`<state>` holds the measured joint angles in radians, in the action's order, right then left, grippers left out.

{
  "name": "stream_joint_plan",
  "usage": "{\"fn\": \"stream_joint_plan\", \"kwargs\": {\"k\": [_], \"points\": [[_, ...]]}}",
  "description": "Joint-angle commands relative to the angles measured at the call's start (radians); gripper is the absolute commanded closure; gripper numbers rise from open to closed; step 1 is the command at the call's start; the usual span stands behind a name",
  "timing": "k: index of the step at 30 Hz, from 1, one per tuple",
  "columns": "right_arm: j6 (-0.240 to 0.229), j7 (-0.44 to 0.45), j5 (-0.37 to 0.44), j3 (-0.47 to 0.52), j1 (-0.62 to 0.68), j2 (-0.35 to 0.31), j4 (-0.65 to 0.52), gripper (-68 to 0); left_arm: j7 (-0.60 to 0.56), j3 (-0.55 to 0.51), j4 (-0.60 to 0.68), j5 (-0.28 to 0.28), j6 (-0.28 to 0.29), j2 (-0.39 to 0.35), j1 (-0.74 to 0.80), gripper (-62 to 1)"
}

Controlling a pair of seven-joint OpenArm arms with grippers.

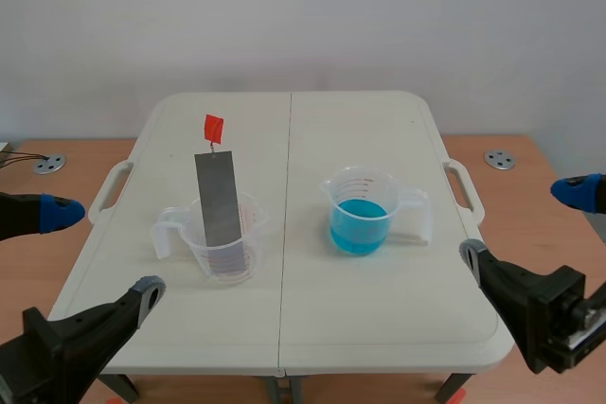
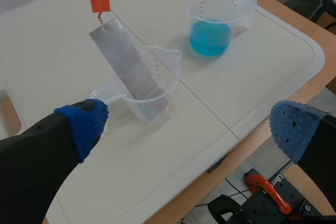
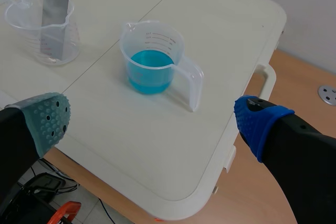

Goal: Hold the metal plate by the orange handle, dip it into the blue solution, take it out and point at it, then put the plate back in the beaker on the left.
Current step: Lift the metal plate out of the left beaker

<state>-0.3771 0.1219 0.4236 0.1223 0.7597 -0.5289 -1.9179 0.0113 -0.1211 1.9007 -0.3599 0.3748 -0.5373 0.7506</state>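
Both arms (image 1: 66, 342) are black and chunky. The left gripper (image 1: 104, 253) carries thick black fingers (image 2: 31, 171) tipped with dotted blue pads (image 2: 84, 124); the right gripper (image 1: 522, 222) shows one grey-green pad (image 3: 50, 116), one blue, both dotted too.

The metal plate (image 1: 218, 198) leans in the left beaker (image 1: 249, 238), well apart from the blue solution (image 1: 359, 226).

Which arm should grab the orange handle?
Left, likely. The metal plate leans in the left beaker, orange handle up, nearer the open left gripper; the right gripper sits past the blue solution.
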Motion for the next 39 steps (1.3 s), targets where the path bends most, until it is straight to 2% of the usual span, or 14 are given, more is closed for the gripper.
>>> {"fn": "stream_joint_plan", "kwargs": {"k": [1,24,25,28,29,33,39], "points": [[-0.005,0.015,0.007,0.001,-0.009,-0.008,-0.012,-65.5,-0.012,-0.001,0.01,-0.01,0.001,0.005,0.0,-62.3],[-0.01,0.022,-0.013,0.001,-0.021,-0.008,-0.012,-65.5,0.009,-0.001,0.01,-0.003,0.001,0.005,0.0,-62.3],[-0.016,0.018,-0.016,0.001,-0.027,-0.008,-0.012,-65.5,0.021,-0.001,0.01,0.012,0.002,0.005,0.0,-53.2],[-0.016,0.014,-0.031,0.001,-0.053,-0.008,-0.012,-65.5,0.042,-0.001,0.01,0.021,0.002,0.005,0.0,-6.1],[-0.016,0.014,-0.032,0.001,-0.065,-0.008,-0.012,-65.5,0.041,-0.001,0.01,0.022,0.002,0.005,0.0,-0.8],[-0.019,0.005,-0.032,-0.017,-0.122,-0.008,-0.012,-65.5,0.034,-0.001,0.01,0.02,0.002,0.005,0.0,-1.5],[-0.042,-0.076,-0.047,-0.093,-0.247,0.014,-0.01,-65.5,0.024,-0.031,0.01,0.02,0.002,0.005,0.052,-1.5]]}}
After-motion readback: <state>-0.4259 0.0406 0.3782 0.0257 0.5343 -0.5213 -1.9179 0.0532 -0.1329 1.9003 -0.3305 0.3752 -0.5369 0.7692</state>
